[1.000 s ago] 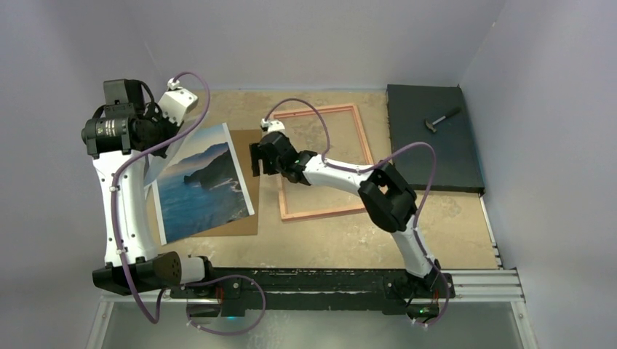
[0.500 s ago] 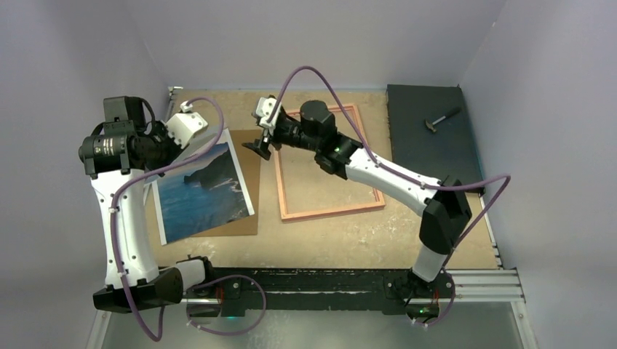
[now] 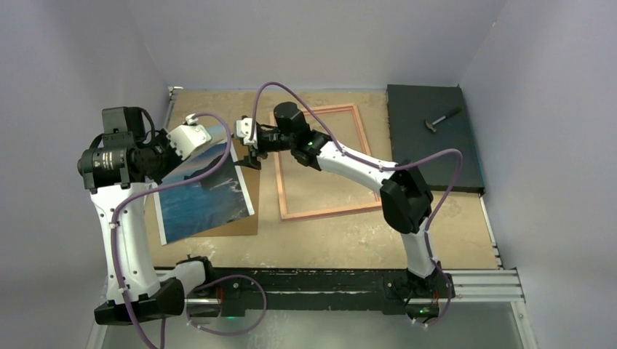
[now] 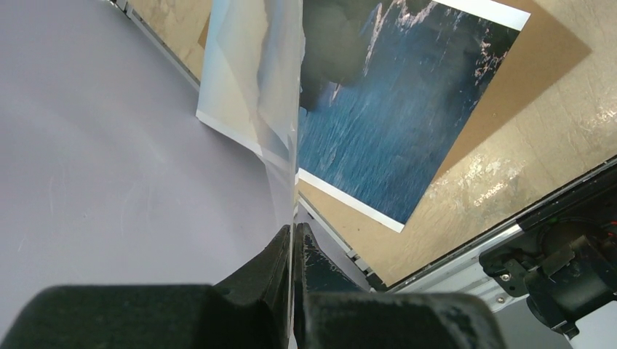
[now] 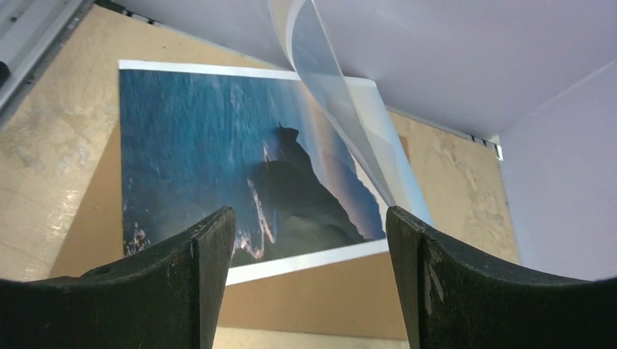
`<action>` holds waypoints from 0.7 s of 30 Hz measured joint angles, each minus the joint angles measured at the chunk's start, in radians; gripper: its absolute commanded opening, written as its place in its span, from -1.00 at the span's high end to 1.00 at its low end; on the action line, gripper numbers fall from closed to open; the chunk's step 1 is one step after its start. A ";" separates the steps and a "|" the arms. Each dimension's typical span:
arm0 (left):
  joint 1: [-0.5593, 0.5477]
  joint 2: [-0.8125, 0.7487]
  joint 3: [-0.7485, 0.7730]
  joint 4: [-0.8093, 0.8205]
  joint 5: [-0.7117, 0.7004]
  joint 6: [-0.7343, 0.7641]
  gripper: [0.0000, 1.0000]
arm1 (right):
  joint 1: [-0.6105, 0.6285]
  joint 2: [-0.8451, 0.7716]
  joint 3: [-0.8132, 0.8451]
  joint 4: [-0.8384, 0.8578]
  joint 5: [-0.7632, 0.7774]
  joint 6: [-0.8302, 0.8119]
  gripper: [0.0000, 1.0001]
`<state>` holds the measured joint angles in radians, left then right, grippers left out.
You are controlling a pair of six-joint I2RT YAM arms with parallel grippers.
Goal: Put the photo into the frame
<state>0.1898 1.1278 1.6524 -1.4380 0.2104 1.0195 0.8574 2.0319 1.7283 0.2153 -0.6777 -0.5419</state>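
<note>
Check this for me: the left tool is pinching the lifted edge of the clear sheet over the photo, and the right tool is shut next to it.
One thing is wrong: the right tool is open, not shut; the right wrist view shows its jaws wide apart. The left tool is indeed pinching the lifted edge of the clear sheet over the photo.

pale lilac walls (image 3: 327, 36) enclose a worn tan tabletop (image 3: 349, 240).

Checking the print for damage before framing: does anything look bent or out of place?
A clear sheet is pinched by the shut left tool and curls steeply upward over the photo, while the photo itself lies flat, askew on the brown backing board.
</note>
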 measured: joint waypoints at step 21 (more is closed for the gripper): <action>0.000 -0.008 -0.011 0.000 0.004 0.023 1.00 | 0.043 0.182 0.190 0.121 -0.018 0.051 -0.16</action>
<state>0.1898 1.1194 1.6413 -1.4380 0.2142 1.0428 0.9001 2.2135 1.9182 0.3367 -0.6956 -0.4911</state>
